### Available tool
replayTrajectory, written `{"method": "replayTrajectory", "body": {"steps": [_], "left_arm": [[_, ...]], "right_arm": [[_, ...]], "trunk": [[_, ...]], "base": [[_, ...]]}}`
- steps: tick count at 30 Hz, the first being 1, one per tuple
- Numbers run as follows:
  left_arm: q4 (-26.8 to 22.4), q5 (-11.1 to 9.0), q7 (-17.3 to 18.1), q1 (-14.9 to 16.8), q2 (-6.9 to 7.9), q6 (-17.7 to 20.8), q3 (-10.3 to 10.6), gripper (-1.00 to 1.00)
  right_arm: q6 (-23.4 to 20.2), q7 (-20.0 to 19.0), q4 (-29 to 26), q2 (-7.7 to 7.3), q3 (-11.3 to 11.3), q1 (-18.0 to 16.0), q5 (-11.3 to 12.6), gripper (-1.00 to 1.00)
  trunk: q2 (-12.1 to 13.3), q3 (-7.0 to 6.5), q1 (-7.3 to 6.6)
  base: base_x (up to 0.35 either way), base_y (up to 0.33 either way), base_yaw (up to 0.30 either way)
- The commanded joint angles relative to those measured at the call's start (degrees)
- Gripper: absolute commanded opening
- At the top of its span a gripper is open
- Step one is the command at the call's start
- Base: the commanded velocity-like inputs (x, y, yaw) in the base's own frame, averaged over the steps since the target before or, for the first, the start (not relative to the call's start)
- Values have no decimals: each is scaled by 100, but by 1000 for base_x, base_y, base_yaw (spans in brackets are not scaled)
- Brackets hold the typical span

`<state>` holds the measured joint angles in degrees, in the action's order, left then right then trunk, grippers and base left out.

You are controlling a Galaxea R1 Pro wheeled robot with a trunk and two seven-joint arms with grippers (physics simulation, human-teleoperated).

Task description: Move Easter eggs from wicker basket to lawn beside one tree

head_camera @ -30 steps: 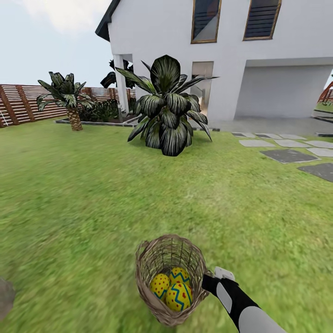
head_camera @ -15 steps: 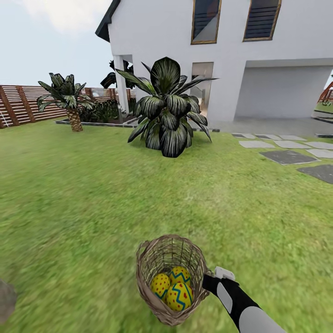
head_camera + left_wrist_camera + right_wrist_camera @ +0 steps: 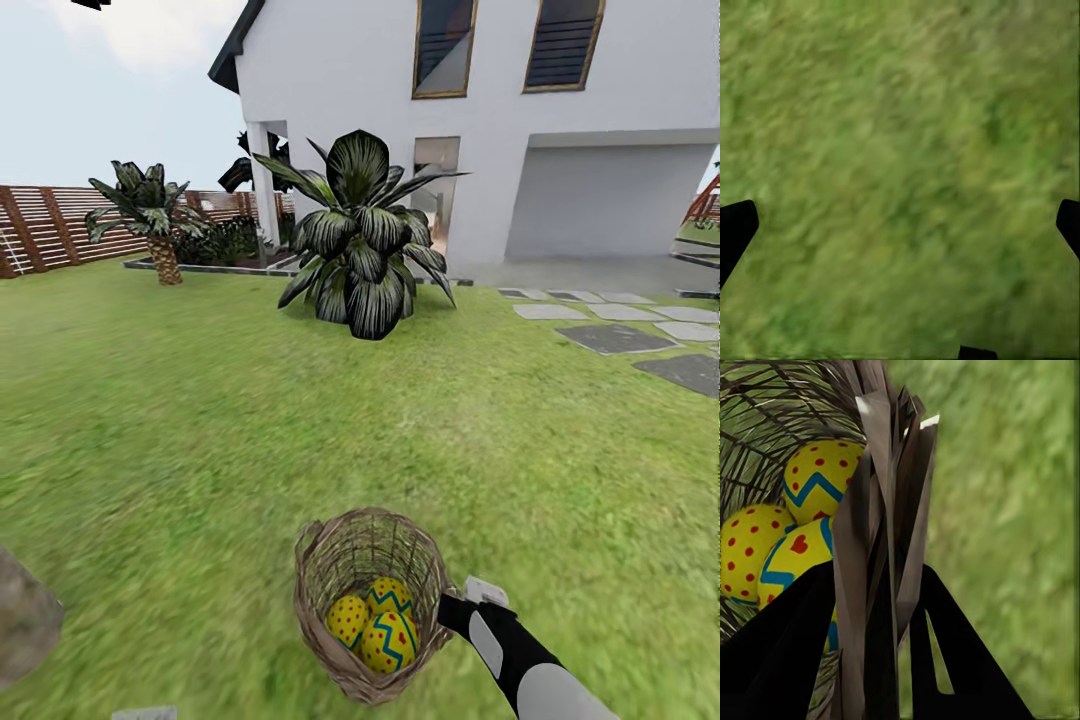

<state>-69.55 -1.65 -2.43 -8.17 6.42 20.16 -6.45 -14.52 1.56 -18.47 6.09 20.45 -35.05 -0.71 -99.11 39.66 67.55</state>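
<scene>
**Basket gripped at its rim, three eggs inside, out on the grass**

The right hand (image 3: 881,607) is clamped on the side wall of the wicker basket (image 3: 340,560): in the right wrist view the two dark fingers (image 3: 787,652) sit on either side of the woven rim, one inside the basket and one outside, with the wicker pinched between them. In the head view the right arm (image 3: 520,660) reaches in from the lower right and meets the basket at its right edge.

All three Easter eggs (image 3: 375,622) lie together at the bottom of the basket, touching one another, yellow with blue zigzags and red dots. The basket appears tipped slightly, its mouth open towards the camera; whether it rests on the lawn (image 3: 200,420) or hangs just above it is hard to judge from these angles.

The left hand (image 3: 900,225) points down at bare grass. Its two dark fingertips (image 3: 735,229) stand far apart at opposite edges of the left wrist view, spread wide with nothing between them.

Farther off, a broad-leaved dark shrub (image 3: 365,240) stands on the lawn in front of the white house (image 3: 480,100). A short palm (image 3: 150,215) grows by the brown slatted fence (image 3: 45,225), and grey stepping stones (image 3: 620,335) run across the grass at the right. A grey-brown rounded shape (image 3: 25,620) shows at the lower left edge.
</scene>
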Motion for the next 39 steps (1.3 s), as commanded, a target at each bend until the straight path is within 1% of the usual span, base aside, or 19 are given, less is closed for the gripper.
{"method": "replayTrajectory", "body": {"steps": [1,3,4,5,6,7,8,9,11,14,17,20,32,35,39], "left_arm": [[-103,-154,-84,-4,1,165,5,100],[-405,-518,-135,-13,3,363,10,100],[-549,-618,-143,-15,2,399,11,100],[-637,-659,-150,-16,1,417,0,100],[-803,-694,-156,-17,1,478,-138,100],[-1023,-712,-157,-18,0,594,-385,100],[-1155,-722,-152,-15,0,667,-563,100],[-1216,-728,-146,-12,-2,702,-656,100],[-1271,-735,-163,-10,-18,685,-741,100],[-1241,-729,-166,-9,-51,670,-758,100],[-1109,-738,-152,-9,-73,652,-761,100],[-1083,-740,-145,-16,-98,648,-761,100],[-1078,-740,-144,-27,-110,613,-763,100],[-1078,-740,-139,-27,-111,617,-769,100],[-1078,-740,-135,-25,-111,621,-770,100]], "right_arm": [[-34,5,-17,6,29,-2,18,-100],[-34,3,-17,6,32,-2,18,-100],[-34,3,-17,6,30,-2,18,-100],[-34,3,-17,6,30,-2,18,-100],[-34,3,-17,6,29,-2,18,-100],[-34,3,-17,6,29,-2,18,-100],[-34,2,-17,6,33,-2,18,-100],[-34,2,-17,6,35,-2,18,-100],[-34,2,-11,6,37,-2,18,-100],[-34,2,-8,6,38,-2,18,-100],[-34,2,-8,6,45,-2,18,-100],[-34,2,-5,9,42,-2,18,-100],[-34,2,9,23,11,7,18,-100],[-34,-1,10,26,5,7,18,-100],[-42,2,10,30,-60,7,18,-100]], "trunk": [[39,-14,-26],[119,-50,-70],[159,-68,-92],[199,-86,-114],[239,-104,-136],[279,-122,-158],[319,-140,-180],[359,-158,-202],[440,-194,-246],[560,-248,-311],[680,-302,-377],[801,-356,-443],[1282,-571,-707],[1402,-625,-773],[1563,-697,-861]], "base": [[-244,0,0],[-117,0,0],[-40,0,0],[-26,0,0],[-13,0,0],[-7,0,0],[-9,0,0],[-119,0,0],[-168,0,0],[-108,0,0],[-284,0,0],[-330,0,23],[-340,0,261],[-323,0,112],[-275,0,8]]}}
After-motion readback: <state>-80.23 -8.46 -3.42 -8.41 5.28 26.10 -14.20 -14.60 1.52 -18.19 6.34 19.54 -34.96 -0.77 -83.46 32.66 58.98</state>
